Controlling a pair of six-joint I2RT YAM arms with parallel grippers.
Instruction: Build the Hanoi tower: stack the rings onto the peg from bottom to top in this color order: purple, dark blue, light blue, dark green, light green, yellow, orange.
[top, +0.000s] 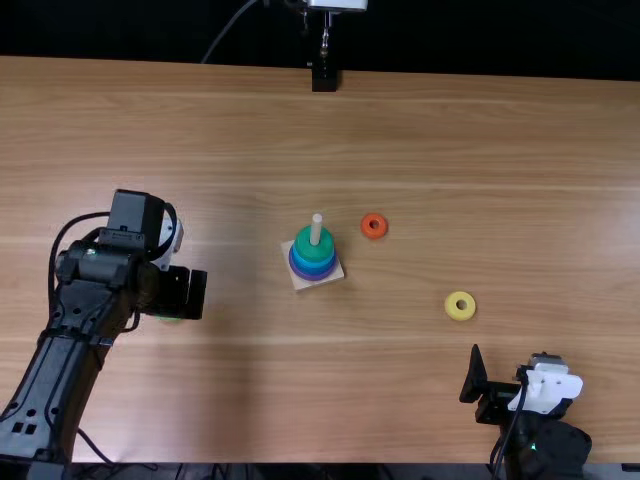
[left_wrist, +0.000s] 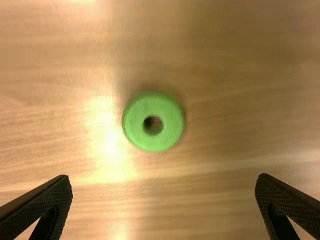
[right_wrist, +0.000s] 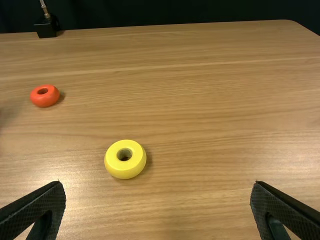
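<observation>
Light green ring (left_wrist: 136, 122) sat on the table (top: 520, 180), next up imo
Left gripper (left_wrist: 164, 177) hung above, fingers spread; needed centering, then a low, level squeeze. Right gripper (right_wrist: 158, 184) gaped too.

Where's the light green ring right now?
The light green ring lies flat on the table beneath the left gripper; in the top view it's left of the peg, mostly hidden under that gripper.

Bright glare on the table (left_wrist: 110, 165) near the green ring (left_wrist: 172, 125); soft shadow beside the yellow ring (right_wrist: 125, 171).
</observation>
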